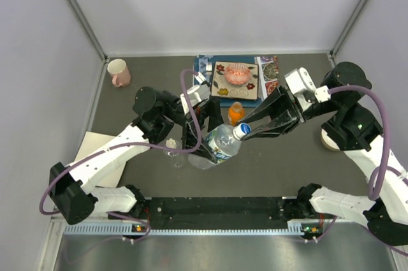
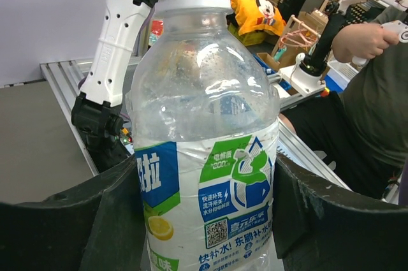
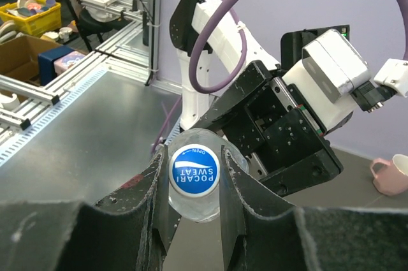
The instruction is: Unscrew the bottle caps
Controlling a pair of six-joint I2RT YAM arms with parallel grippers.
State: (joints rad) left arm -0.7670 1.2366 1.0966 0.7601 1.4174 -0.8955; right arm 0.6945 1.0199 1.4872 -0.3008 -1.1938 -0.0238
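the blue cap [image 3: 195, 169] is sitting on the blue-white labelled bottle [image 2: 204, 156], which is hanging tilted above the middle of the table [image 1: 287, 162], its neck pointing toward the right arm. the right gripper [image 3: 195, 185] is pinching the cap, its fingers tight on both sides. the left gripper [image 2: 204, 239] is clamping the bottle's body at the label. just behind, the orange bottle [image 1: 236, 113] is standing upright. the pink mug [image 1: 118, 72] is sitting in the far left corner.

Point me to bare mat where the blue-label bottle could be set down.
Bare mat: the near strip between the held blue-label bottle and the black base rail; also the far band between the pink mug and the patterned boards. Crowded: centre, around the orange bottle and small clear bottle.
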